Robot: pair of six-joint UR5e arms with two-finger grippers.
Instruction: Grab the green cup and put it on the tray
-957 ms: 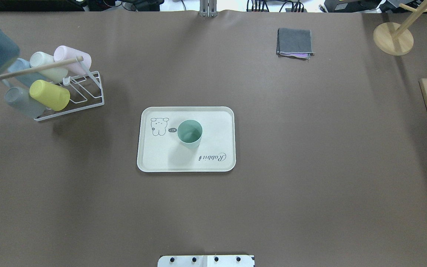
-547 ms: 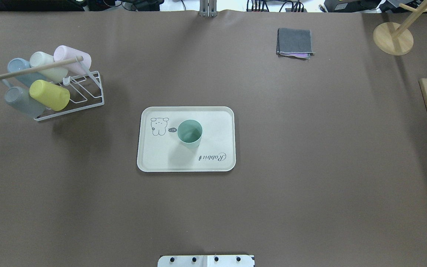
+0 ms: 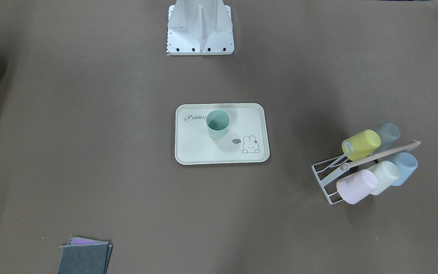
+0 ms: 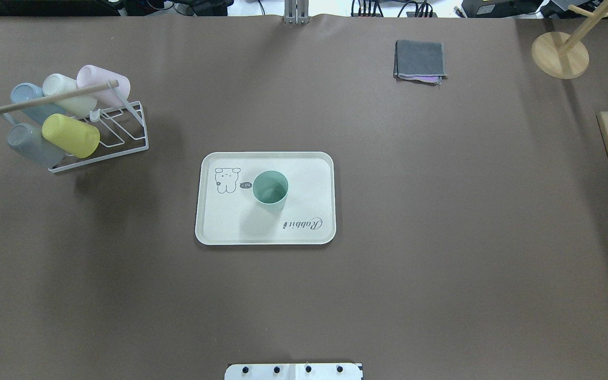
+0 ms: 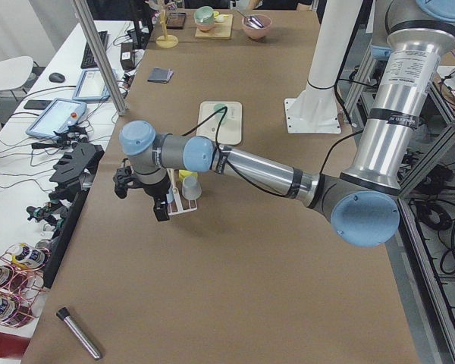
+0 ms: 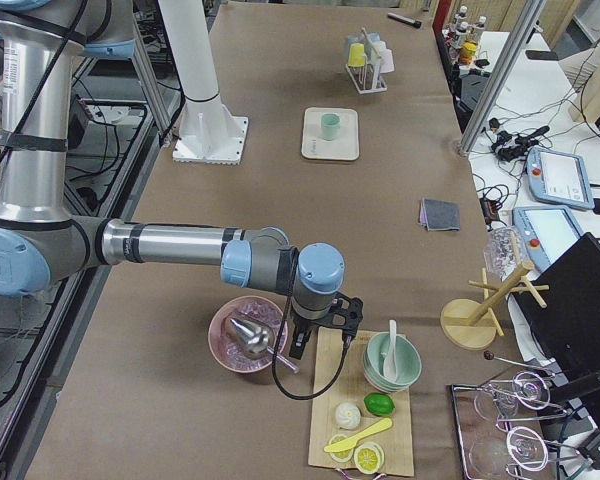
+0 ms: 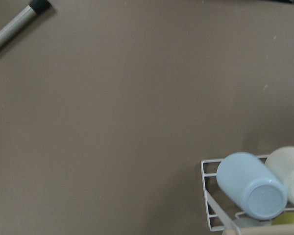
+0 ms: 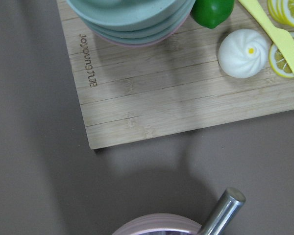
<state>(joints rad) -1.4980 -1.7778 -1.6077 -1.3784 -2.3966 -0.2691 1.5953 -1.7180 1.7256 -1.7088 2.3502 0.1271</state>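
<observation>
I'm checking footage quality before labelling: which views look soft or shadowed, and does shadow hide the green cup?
Overhead exterior: sharp; the green cup throws a soft shadow across the tray, hiding nothing. Left wrist: noticeably soft, the blue cup has blurry edges. Right wrist: crisp grain on the cutting board, a broad shadow beside it.

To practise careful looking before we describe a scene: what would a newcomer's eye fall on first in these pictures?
The green cup draws the eye first. It stands upright, mouth up, near the middle of the cream tray at the table's centre. Next comes the white wire rack towards the robot's left end of the table, with pastel cups tilted on it, the yellow cup the brightest of them.
</observation>
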